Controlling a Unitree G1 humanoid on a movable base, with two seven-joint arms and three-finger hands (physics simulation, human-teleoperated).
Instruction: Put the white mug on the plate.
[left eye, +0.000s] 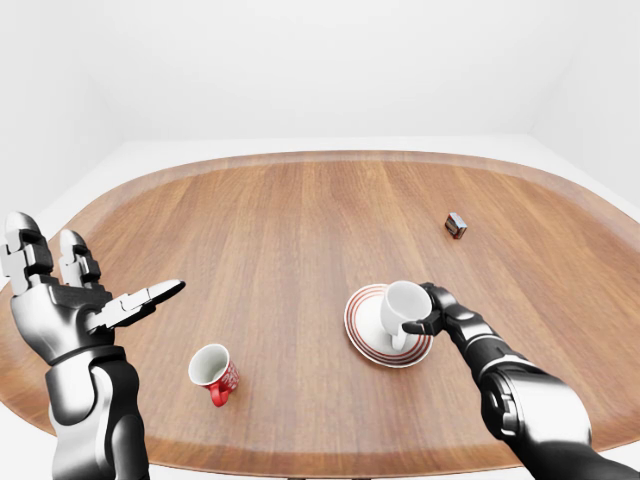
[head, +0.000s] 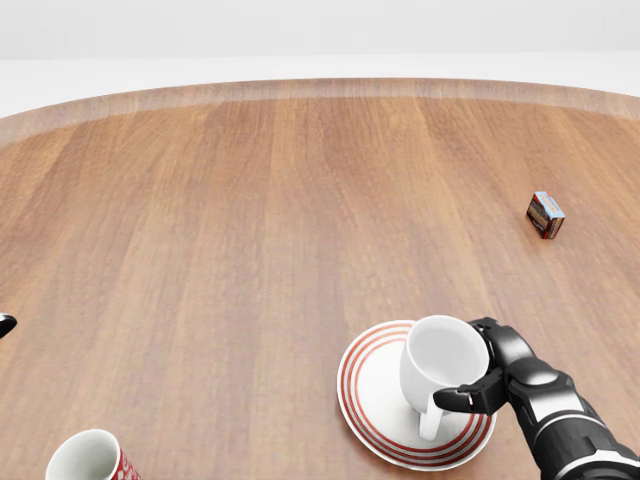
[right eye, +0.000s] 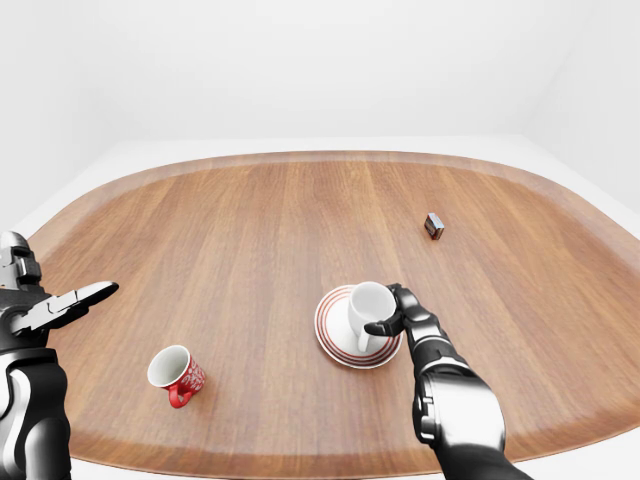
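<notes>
On the wooden table (head: 250, 220), toward the lower right of the head view, the white mug (head: 441, 366) is seen over the plate (head: 372, 395), a white dish ringed with red bands. The mug is tilted, its mouth turned up and toward the top of the view, and its handle is directed down toward the view's bottom edge. Its lower part overlaps the plate's white centre; whether the base is in contact with the plate cannot be told. The mug is gripped by the right hand (head: 497, 379), whose dark fingers (head: 463, 397) are closed round the side of the mug nearest the view's right, just above the handle. The right forearm is shown entering from the lower right corner.

At the lower left of the left-eye view, the left hand (left eye: 70, 300) is held raised beside the table edge, with its fingers spread wide and nothing between them. A red mug (left eye: 213, 372) with a white interior is shown upright on the table, well apart from the plate, toward the left. A small box (head: 546, 214) with red and blue faces is seen lying near the right edge of the head view, well apart from the plate.
</notes>
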